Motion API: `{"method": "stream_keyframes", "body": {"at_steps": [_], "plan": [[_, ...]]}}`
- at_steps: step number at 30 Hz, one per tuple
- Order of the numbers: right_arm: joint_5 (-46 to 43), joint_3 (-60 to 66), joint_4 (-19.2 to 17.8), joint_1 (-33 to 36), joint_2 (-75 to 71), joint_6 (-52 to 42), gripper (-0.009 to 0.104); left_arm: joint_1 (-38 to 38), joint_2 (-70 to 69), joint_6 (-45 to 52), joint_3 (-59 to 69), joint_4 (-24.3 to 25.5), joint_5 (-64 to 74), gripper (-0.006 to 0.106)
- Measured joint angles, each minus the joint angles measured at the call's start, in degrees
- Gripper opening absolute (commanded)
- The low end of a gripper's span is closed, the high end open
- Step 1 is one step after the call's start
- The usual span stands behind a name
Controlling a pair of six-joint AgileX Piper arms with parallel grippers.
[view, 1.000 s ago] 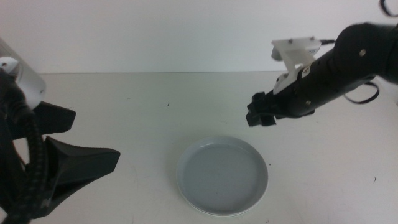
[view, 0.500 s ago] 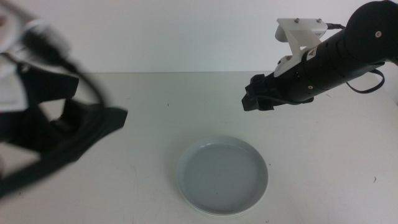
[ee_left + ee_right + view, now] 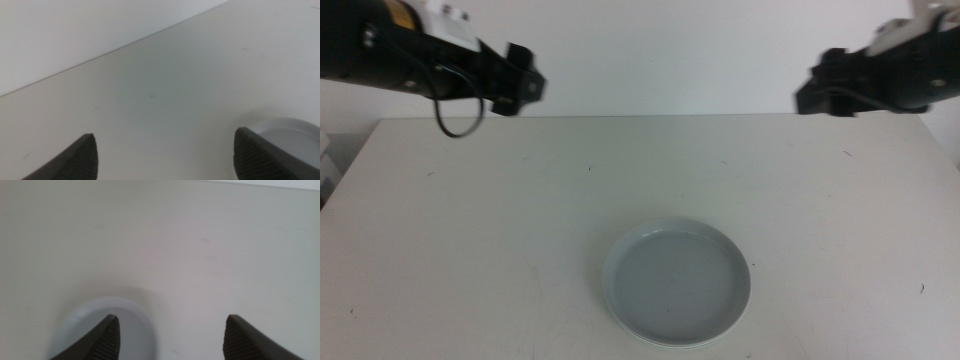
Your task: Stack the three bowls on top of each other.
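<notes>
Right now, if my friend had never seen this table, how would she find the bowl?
Look at the big white table and go toward its near edge, a little right of the middle. A pale grey-blue bowl sits there, round, shallow and low-rimmed. It is the only dish in sight, and both dark end effectors, left and right, hang far from it by the back wall.

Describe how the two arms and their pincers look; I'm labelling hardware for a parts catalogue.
Both arms are matte black. The left arm has a looping black cable, a white plate and an orange-yellow mark; its pincer is blocky. The right arm carries a white bracket above its dark pincer. In the wrist views, the jaws are dark and finely textured.
</notes>
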Motion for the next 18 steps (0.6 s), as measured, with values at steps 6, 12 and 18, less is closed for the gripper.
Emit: {"method": "stream_keyframes", "body": {"at_steps": [6, 12, 18], "plan": [[5.86, 0.18, -5.58, -6.82, -5.92, -0.06, 0.052, 9.52, -2.54, 1.32, 1.99, -2.17, 1.69, 0.093], [3.67, 5.45, -9.83, -8.35, -16.38, -0.27, 0.052, 11.8, -13.36, 3.15, 13.27, -6.37, -3.61, 0.093], [-6.04, 19.26, -10.53, -8.35, -29.06, 0.55, 0.052, 11.8, -26.17, 4.53, 26.43, -8.9, -14.92, 0.093]]}}
